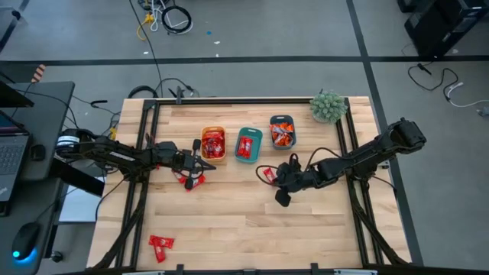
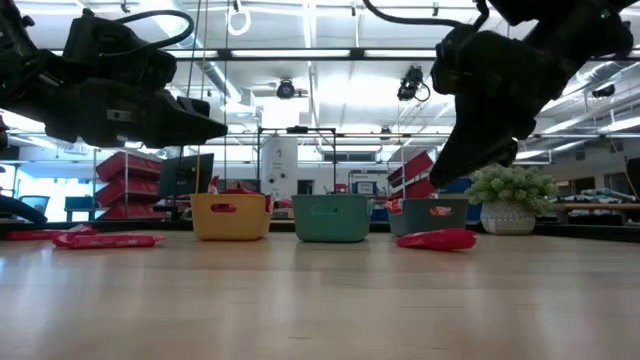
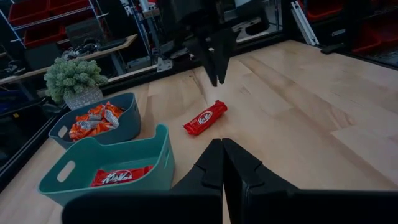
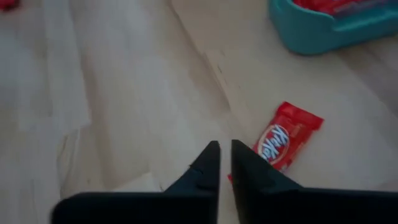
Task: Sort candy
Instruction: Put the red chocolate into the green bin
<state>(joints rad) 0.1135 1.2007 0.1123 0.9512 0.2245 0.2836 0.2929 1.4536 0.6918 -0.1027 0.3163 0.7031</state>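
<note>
Nearest the front edge of the pale wooden table [image 1: 244, 221], well short of the row of bins, two flat red-wrapped candies [image 1: 160, 244] are seen lying together in the high view alone; no other view includes them. Farther in, in front of the teal plastic bin [image 1: 248, 144], a single red candy bar with white lettering [image 4: 283, 139] is shown lying loose on the wood, and the right wrist view places it just beside the right gripper [image 4: 224, 155], whose fingers stand nearly together and grasp nothing. To the other side of the teal bin, the left gripper [image 1: 200, 163] is seen clenched, its fingers [image 3: 214, 163] pressed together in the left wrist view; red candy [image 1: 190, 180] lies under it, seen in the high and low views. Three bins are counted: a yellow-orange plastic bin [image 1: 213, 143], the teal one, and a grey-blue plastic bin [image 1: 282, 131]. The left wrist view shows one red bar inside the teal bin and many orange-red candies [image 3: 93, 121] in the grey-blue one. Beyond the grey-blue bin stands one small potted green plant [image 1: 328, 106].
</note>
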